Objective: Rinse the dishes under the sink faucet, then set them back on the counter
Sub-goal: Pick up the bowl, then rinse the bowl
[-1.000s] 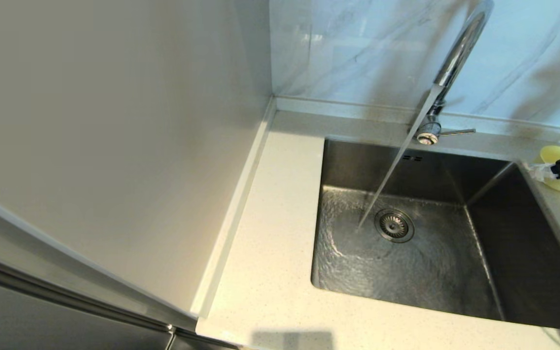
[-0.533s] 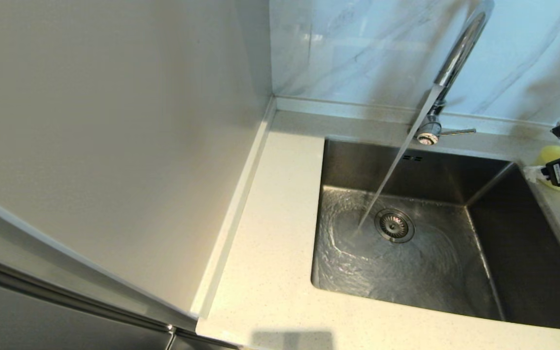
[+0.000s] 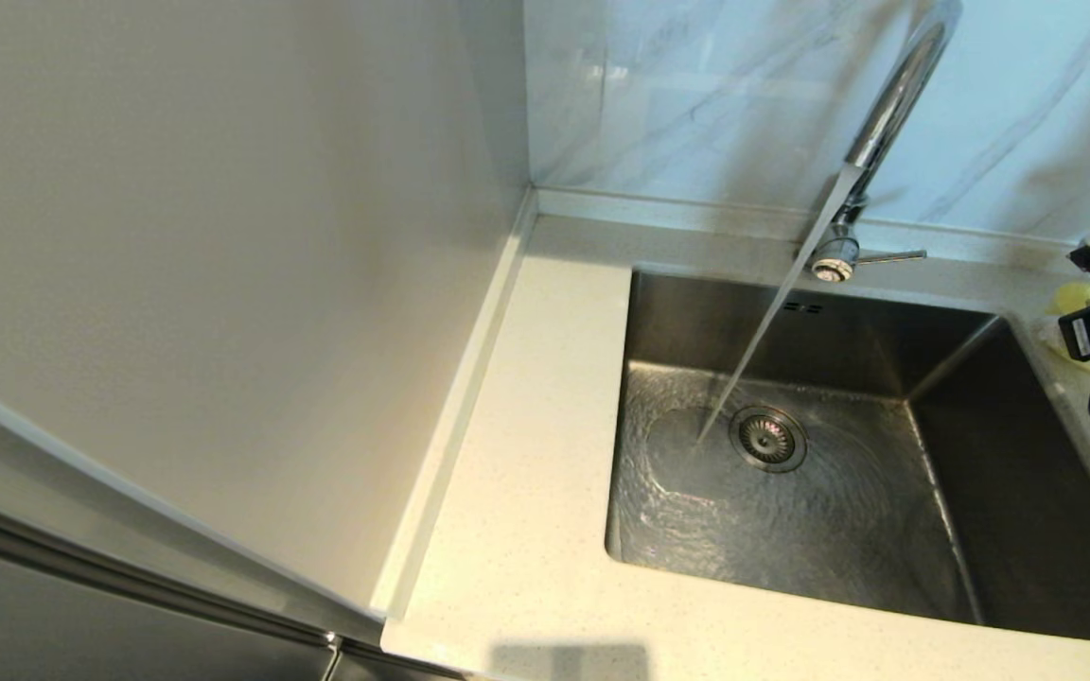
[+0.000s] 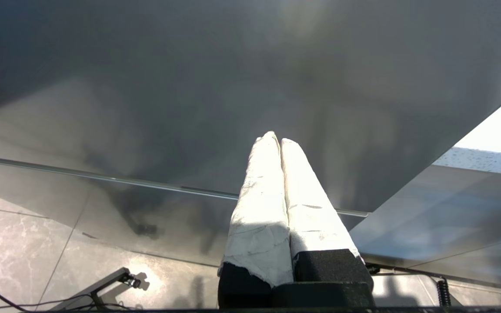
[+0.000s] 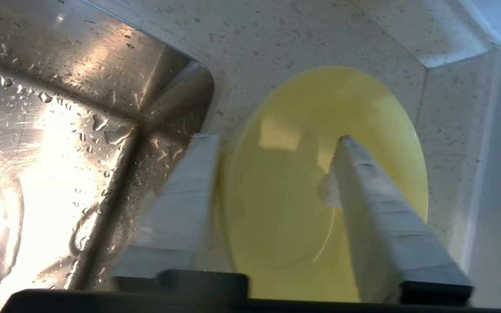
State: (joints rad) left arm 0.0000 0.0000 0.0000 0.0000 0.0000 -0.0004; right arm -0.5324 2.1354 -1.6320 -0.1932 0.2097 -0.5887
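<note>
faucet (image 3: 895,104) spout cropped, bowl (image 3: 1075,301) mostly hidden

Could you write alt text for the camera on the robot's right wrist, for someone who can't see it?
The right gripper straddles the rim of a pale yellow bowl, one taped finger inside and one outside. The bowl sits on the speckled counter beside a corner of the wet steel sink.

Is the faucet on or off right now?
On. A steady stream runs from the faucet spout into the sink, landing just beside the drain strainer, with rippling water spread across the basin floor.
</note>
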